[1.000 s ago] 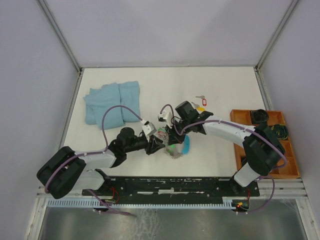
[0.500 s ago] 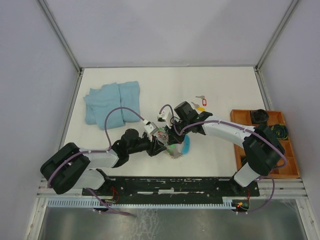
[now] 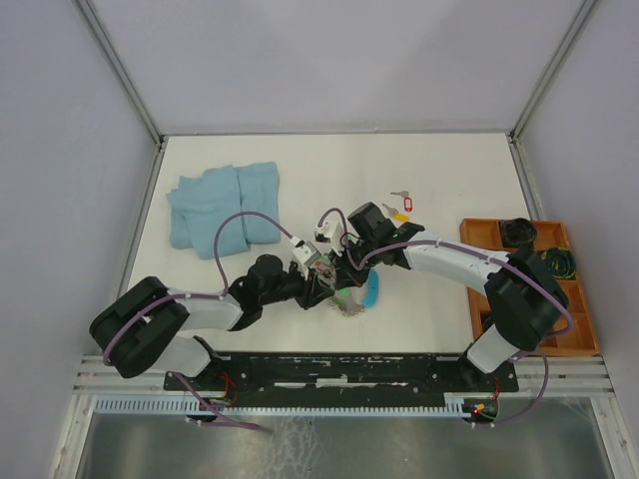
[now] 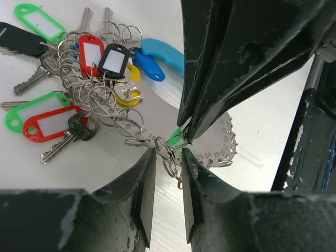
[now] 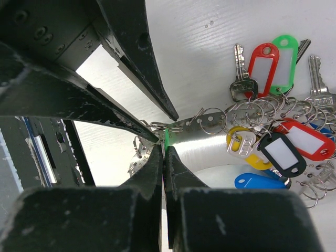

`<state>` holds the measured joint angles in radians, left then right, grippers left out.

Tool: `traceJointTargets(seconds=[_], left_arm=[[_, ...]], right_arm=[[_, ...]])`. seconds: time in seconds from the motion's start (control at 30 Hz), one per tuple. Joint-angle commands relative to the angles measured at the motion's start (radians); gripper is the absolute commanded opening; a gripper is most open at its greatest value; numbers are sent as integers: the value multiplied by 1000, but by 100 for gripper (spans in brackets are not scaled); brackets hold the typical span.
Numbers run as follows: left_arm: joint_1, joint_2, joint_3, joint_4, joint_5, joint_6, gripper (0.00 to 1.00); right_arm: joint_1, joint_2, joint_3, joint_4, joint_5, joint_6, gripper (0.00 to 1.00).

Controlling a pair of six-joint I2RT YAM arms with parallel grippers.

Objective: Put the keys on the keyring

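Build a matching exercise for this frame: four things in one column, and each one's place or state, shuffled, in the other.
Things:
1. blue cloth
2. orange tray
3. right gripper
4. left gripper

Place or state:
A. jaws apart, with small rings between them
B. at the right edge of the table
C. on the far left part of the table
D. pinched shut on a green tag

Pairs: 1-C, 2-B, 3-D, 4-A
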<state>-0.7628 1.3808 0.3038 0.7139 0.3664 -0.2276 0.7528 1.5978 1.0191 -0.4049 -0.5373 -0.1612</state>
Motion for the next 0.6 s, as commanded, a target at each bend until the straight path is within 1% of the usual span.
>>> traceJointTargets(seconds=[0.0, 0.1, 0.2, 0.27, 0.4, 0.57], left_arm=[[-8, 28, 35, 67, 5, -52, 30], [-9, 41, 34, 65, 8, -50, 19], [-9, 36, 28, 60, 6, -42, 4], [-10, 28, 22, 57, 6, -34, 3], [-17, 3, 11, 48, 5, -1, 3], [-44, -32, 5, 14, -41, 56, 3]], right_arm=[[8, -39, 46, 38, -16, 9, 1], [8, -45, 44, 38, -11, 8, 1], [8, -57, 38, 35, 8, 3, 1], [7, -62, 34, 30, 40, 6, 1], [2, -51, 50, -22, 155, 29, 1], [-26, -13, 69, -90, 236, 81, 1]])
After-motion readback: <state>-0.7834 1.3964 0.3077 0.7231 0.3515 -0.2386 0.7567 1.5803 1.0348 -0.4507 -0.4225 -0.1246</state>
